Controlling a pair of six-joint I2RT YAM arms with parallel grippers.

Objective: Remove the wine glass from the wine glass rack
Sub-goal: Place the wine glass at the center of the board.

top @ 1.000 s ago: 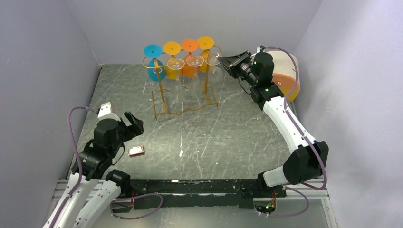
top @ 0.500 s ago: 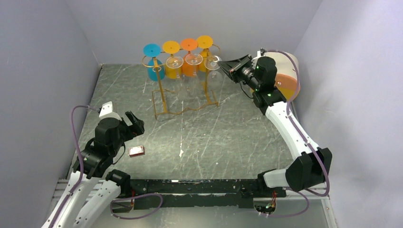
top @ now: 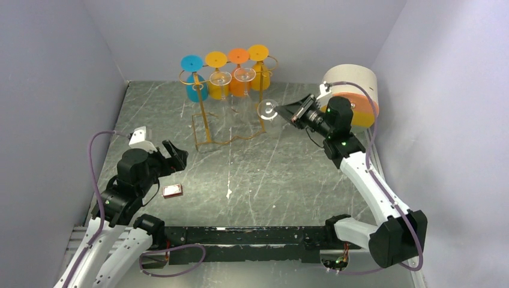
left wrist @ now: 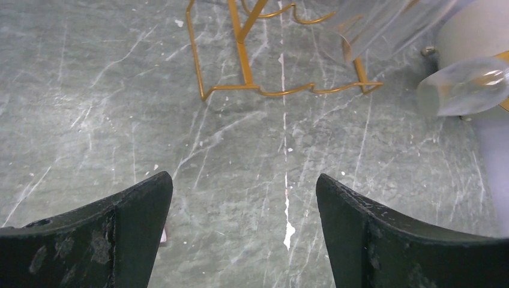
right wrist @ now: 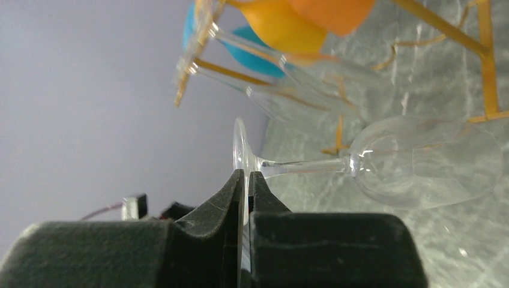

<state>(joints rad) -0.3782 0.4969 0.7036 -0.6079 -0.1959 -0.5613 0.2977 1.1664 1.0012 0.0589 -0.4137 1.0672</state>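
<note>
Glass off the rack, not yet set down.
The right hand [right wrist: 247, 180] is pinched shut on the foot of the clear wine glass [right wrist: 420, 162], which hangs in the air just right of the gold wire rack [top: 204, 117], apart from it. The removal looks done, and at most setting it on the table [top: 270, 180] is left. The left hand [top: 171, 157] gapes wide and holds nothing. The other clear glasses [top: 233, 78] on the rack blur into the grey background, so they are hard to count.

Wine glass rack [top: 203, 115] is gold-orange wire; the wine glass [top: 267, 110] is clear. Table [top: 282, 174] shows dark grey-green marbling with white veins.
</note>
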